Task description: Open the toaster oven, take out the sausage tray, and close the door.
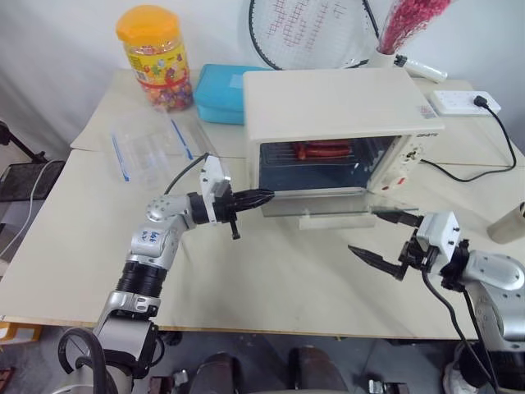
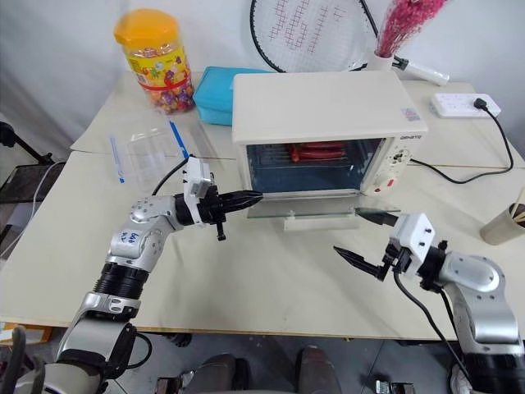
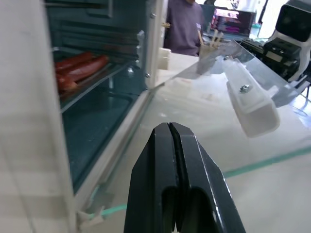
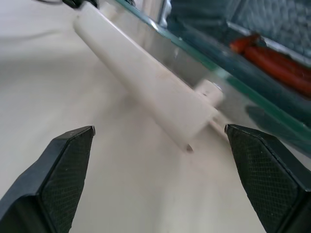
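Two grippers in play. Left gripper (image 1: 264,195) is clenched on nothing, fingers pressed flat together, tip at the left front corner of the toaster oven (image 1: 340,107), just outside the cavity. Right gripper (image 1: 385,239) is spread wide and empty, hanging beside the right end of the door (image 2: 328,211), near its handle (image 4: 146,80) but not touching.

Door is only partway down, still tilted up, glass panel projecting over the table (image 1: 271,279). Sausage tray (image 3: 90,80) sits inside on the upper rack, red sausages (image 1: 322,149) lying along it, well back from the opening.

Handling judgement: tray looks thin sheet metal, light and stiff, smooth and likely slippery at the rim; sausages loose, will roll if it tips. Best hold is the front lip, near its middle, pinched top-and-bottom, then drawn straight out and kept level. Closed fingers must open before reaching in. Glass door is fragile and hinged low; avoid pressing down on it while reaching over.
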